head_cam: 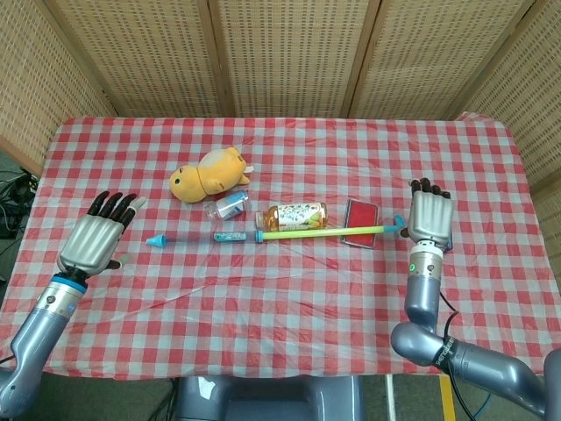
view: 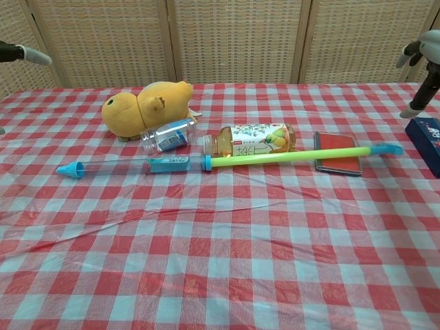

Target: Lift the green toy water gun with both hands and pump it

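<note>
Left hand (head_cam: 95,239): palm down above the left side of the table, dark-tipped fingers spread, holding nothing. Right hand (head_cam: 429,217): raised at the right side, fingers extended and apart, likewise empty.

Green toy water gun (head_cam: 272,233): lies flat on the red-and-white checked tablecloth (head_cam: 289,298) between the two hands, touched by neither. Long thin form: clear tube with a blue nozzle tip at its left end, green rod running right to a blue handle end.

Just behind it: a plastic tea bottle (head_cam: 294,213), a small clear bottle (head_cam: 228,206), a yellow plush toy (head_cam: 207,174) and a flat red case (head_cam: 361,213). A dark blue box (view: 426,137) sits at the right edge.
</note>
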{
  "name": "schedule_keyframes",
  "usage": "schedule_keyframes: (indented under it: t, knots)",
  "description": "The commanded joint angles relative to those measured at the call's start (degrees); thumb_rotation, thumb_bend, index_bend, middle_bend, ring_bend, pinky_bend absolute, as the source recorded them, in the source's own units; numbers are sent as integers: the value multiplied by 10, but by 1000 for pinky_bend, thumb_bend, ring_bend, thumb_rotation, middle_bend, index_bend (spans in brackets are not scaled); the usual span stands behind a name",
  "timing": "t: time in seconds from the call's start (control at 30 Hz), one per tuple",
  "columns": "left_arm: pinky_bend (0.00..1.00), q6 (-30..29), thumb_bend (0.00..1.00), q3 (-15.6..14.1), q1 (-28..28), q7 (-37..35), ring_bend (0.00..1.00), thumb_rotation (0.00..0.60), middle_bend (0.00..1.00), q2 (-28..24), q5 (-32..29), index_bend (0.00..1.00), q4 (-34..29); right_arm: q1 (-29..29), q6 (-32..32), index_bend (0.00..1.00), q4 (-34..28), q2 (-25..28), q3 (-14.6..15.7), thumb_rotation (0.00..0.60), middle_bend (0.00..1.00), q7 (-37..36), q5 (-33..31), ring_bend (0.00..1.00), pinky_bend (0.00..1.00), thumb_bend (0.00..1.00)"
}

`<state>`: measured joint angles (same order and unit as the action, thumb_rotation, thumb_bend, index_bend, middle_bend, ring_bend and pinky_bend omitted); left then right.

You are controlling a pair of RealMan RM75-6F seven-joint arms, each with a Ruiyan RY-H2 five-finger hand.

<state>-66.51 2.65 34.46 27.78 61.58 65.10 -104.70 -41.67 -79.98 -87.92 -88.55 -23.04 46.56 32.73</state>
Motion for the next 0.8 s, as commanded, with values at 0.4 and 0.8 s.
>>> schedule_keyframes:
  t: [0.4, 0.8]
  knots:
    - [0, -192, 213, -57, -147, -126, 0, 600, 0, 78, 181, 23, 75, 122, -60, 19, -104, 68, 128, 600, 0, -223, 286, 0, 0, 225]
    - [0, -236, 111, -96, -224, -109, 0, 600, 0, 94, 225, 0, 97, 250, -160, 0, -58, 95, 296, 600, 0, -301, 539, 0, 0, 150]
